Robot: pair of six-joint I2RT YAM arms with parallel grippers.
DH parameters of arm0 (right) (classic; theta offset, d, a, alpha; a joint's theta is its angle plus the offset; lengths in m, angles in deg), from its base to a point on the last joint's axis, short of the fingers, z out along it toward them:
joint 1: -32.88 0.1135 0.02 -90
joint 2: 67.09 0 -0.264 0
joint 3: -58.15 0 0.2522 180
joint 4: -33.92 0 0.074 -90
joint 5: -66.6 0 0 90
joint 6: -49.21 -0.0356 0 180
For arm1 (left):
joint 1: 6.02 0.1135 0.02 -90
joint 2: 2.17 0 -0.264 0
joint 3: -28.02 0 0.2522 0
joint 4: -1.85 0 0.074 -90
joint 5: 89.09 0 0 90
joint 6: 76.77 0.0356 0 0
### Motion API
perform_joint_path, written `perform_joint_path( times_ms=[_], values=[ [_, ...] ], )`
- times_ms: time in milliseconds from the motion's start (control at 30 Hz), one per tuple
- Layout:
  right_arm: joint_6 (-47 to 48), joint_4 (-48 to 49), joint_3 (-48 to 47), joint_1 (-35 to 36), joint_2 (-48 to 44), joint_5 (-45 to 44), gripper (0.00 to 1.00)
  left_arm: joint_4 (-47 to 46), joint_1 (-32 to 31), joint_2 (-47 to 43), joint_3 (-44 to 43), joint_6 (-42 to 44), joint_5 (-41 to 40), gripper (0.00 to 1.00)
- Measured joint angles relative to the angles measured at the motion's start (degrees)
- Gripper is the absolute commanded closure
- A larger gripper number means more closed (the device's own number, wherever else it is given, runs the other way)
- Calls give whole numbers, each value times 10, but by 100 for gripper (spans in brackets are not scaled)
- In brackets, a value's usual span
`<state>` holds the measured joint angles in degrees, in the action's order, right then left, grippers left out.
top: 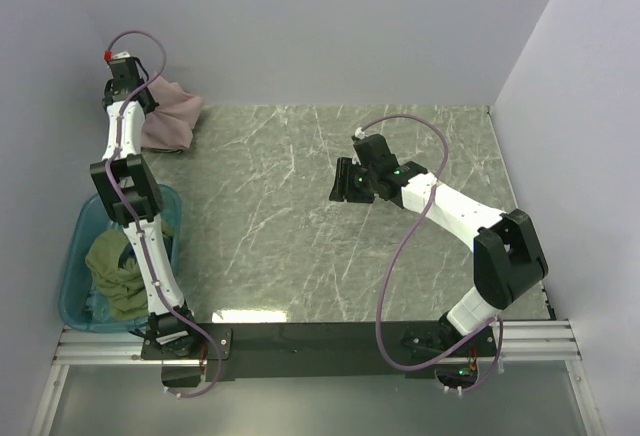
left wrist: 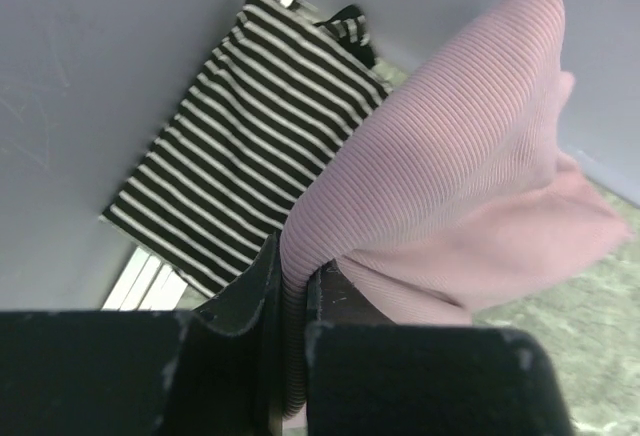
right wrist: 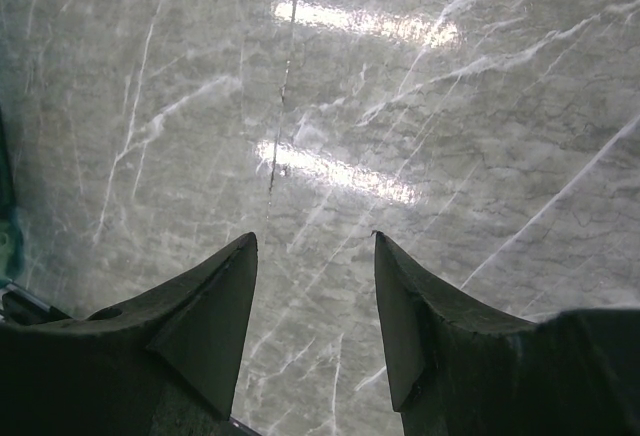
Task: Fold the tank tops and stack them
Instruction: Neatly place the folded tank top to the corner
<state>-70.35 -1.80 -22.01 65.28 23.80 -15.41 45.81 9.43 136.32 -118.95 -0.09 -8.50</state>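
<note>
Hiding striped top (left wrist: 235, 146) partly, pink top (left wrist: 460, 166), left gripper (left wrist: 293, 278) clamped

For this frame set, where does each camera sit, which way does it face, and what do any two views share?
Top external: above and behind the arm bases, looking down on the grey marble-patterned table; both arms show.
Left wrist: on the left arm, facing the far-left corner; left gripper shut on the ribbed mauve-pink tank top, black-and-white striped tank top beyond.
Right wrist: on the right arm, looking down at the tabletop past the open right gripper.
Shared: the pink top shows in top and left-wrist views.
</note>
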Motion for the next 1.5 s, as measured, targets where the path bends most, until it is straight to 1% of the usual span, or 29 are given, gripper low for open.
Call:
perform_joint_path(
  times_ms=[167, 433, 800, 1167, 1400, 1467, 1500],
  values=[
    [0, -2, 0, 1, 0, -4, 43, -13, -3, -2, 4, -1, 21, 100],
    [-4, -2, 0, 3, 0, -9, 43, -22, -17, -28, 17, 1, 36, 100],
    [-4, -2, 0, 4, 0, -15, 43, -39, -47, -70, 18, 6, 37, 100],
    [-4, -2, 0, 4, 0, -14, 43, -44, -37, -71, 38, 5, 42, 100],
    [-4, -2, 0, 4, 0, -14, 43, -61, -17, -67, 52, -7, 50, 99],
    [-4, -2, 0, 5, 0, -13, 43, -69, -5, -58, 56, -15, 50, 93],
    [-4, -2, 0, 5, 0, -12, 43, -75, 2, -51, 59, -21, 50, 87]
  ],
)
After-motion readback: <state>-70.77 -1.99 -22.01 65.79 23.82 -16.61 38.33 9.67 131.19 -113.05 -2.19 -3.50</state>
